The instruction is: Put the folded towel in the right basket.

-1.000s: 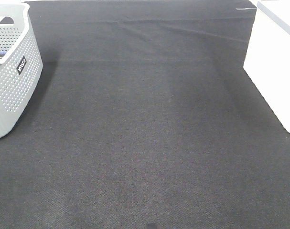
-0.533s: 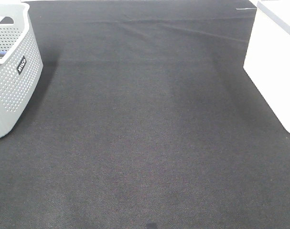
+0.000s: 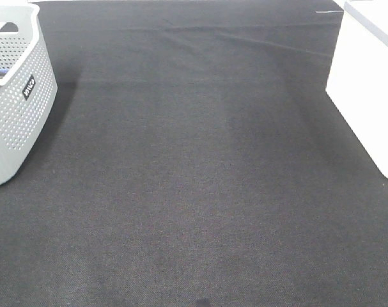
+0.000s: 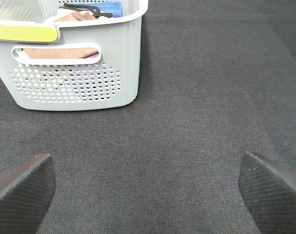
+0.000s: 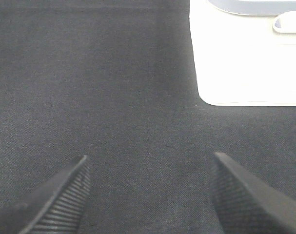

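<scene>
Meanwhile, your left gripper [image 4: 145, 187] and right gripper [image 5: 148, 195] hang wide and empty; folded towels [image 4: 60, 51] sit in the perforated grey plastic basket [image 3: 18, 109] at the table's left edge. Reach carelessly and you snag its rim, far from the white right basket [image 3: 366, 83].

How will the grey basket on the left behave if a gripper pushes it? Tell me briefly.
The grey basket would probably slide rather than tip: it sits on a broad flat base. The black cloth under it looks textured, so it may drag a little. Its thin perforated walls suggest it is light, though the folded fabrics inside add some weight.
</scene>
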You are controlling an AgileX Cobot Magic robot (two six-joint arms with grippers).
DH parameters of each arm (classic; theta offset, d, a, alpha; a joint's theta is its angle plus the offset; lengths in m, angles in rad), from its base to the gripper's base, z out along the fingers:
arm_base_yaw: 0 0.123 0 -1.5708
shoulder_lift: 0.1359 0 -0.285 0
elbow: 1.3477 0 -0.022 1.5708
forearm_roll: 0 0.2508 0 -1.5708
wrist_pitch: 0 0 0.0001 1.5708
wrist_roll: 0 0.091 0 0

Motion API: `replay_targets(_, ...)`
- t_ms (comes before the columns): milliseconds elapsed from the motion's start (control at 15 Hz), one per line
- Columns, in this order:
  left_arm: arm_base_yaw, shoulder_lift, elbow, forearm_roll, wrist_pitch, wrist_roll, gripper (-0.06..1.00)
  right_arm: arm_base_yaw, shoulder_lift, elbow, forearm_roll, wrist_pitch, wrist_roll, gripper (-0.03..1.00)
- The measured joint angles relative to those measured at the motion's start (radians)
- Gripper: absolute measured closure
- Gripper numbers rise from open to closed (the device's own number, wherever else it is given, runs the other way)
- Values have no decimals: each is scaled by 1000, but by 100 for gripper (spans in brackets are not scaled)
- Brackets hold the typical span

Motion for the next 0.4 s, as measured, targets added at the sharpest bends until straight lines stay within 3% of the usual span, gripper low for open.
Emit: replay_targets(400,0,0,0,0,0,0,-2,0,0,0,0,0,0,31)
